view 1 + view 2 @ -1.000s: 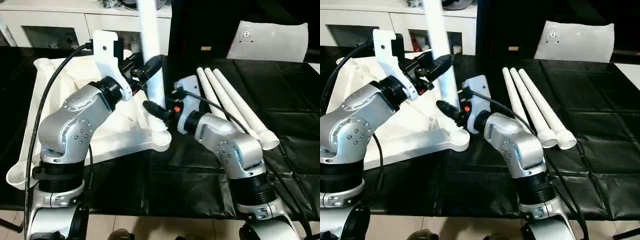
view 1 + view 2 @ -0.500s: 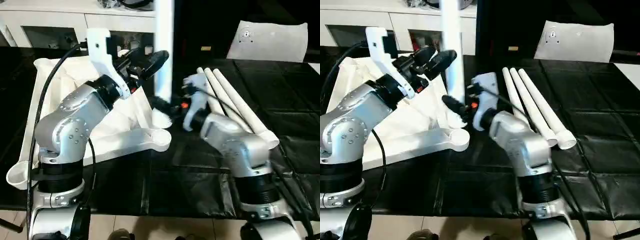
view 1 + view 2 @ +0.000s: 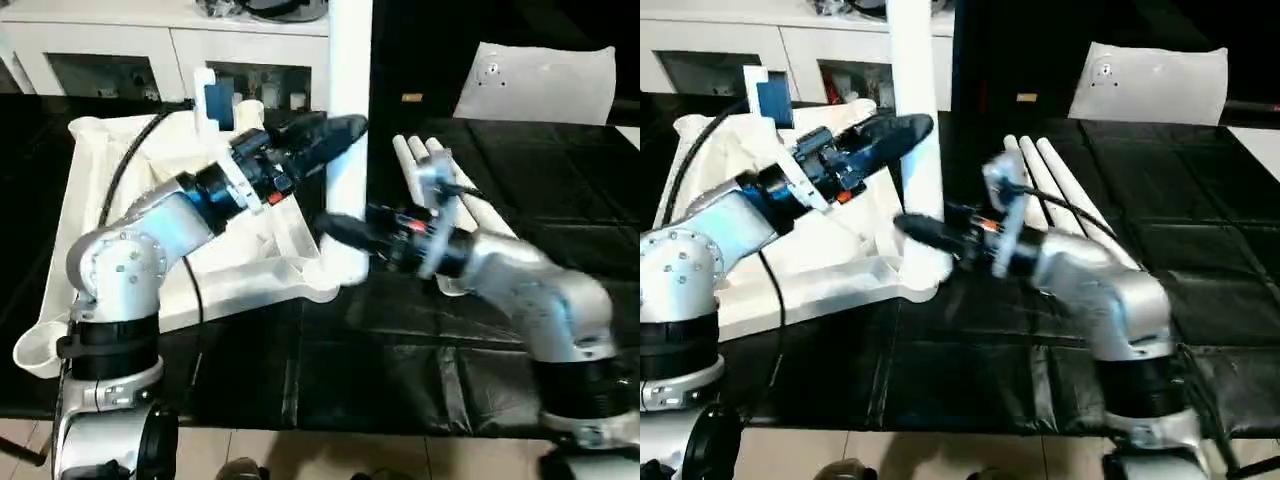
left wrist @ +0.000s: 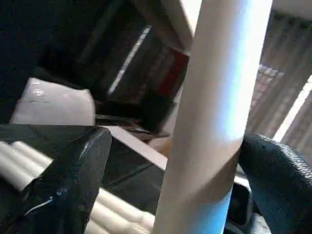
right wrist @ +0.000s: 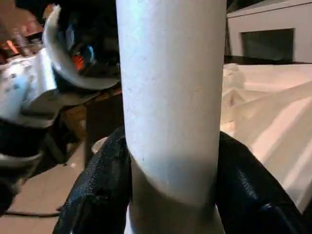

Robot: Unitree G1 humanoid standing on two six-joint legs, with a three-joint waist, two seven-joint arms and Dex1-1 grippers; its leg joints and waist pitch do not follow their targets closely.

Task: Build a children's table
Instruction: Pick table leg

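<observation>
From the head camera, the white table top (image 3: 150,200) lies upside down on the black-covered bench (image 3: 400,350), ribs facing up, with a round socket (image 3: 30,352) at its near left corner. One white leg (image 3: 350,120) stands upright at the top's near right corner, its foot seemingly set in the socket there, though the arms blur that spot. The right gripper (image 3: 335,228) reaches in from the right and pinches this leg low down. The left gripper (image 3: 335,135) sits higher, beside the leg, its fingers spread. Three spare legs (image 3: 1060,180) lie side by side on the bench to the right of the standing one. A white cabinet (image 3: 120,50) stands behind the bench, and a flat white sheet (image 3: 540,85) leans at the back right.

In the left wrist view, the leg (image 4: 214,117) rises between two black fingers (image 4: 68,175), the left one well apart from it, the right one right up at its edge.

In the right wrist view, both black fingers (image 5: 102,190) press against the leg (image 5: 170,97), one on each side; the table top (image 5: 268,107) lies behind.
</observation>
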